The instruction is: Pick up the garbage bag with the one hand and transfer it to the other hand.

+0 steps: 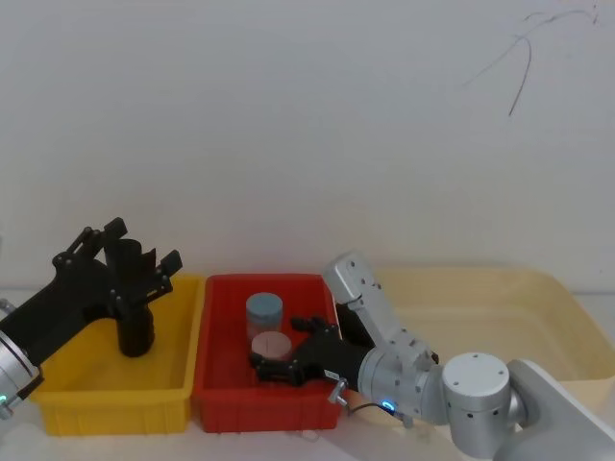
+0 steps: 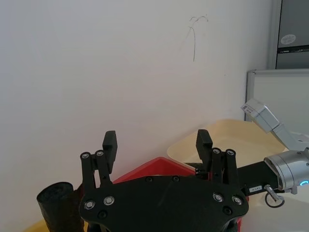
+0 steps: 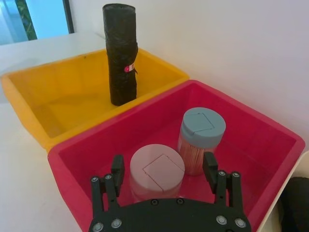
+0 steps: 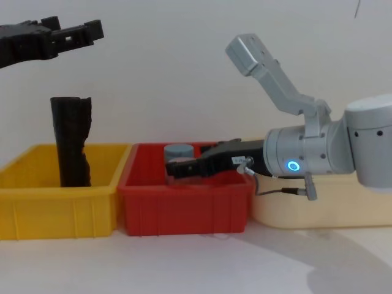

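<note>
The garbage bag (image 3: 120, 53), a black roll with a small red-and-white label, stands upright in the yellow bin (image 1: 106, 394). It also shows in the chest view (image 4: 71, 141) and beside my left gripper's body (image 2: 60, 205). My left gripper (image 4: 92, 29), the one hand, hovers open above the roll's top, clear of it (image 1: 136, 252) (image 2: 157, 140). My right gripper (image 1: 279, 360), the other hand with a white sticker, reaches low into the red bin (image 4: 184, 211). It is open (image 3: 163, 163), its fingers on either side of a pink-lidded jar (image 3: 157, 166).
A blue-lidded jar (image 3: 203, 126) stands behind the pink one in the red bin. A large cream bin (image 1: 500, 298) sits to the right of it. A white wall runs close behind all three bins.
</note>
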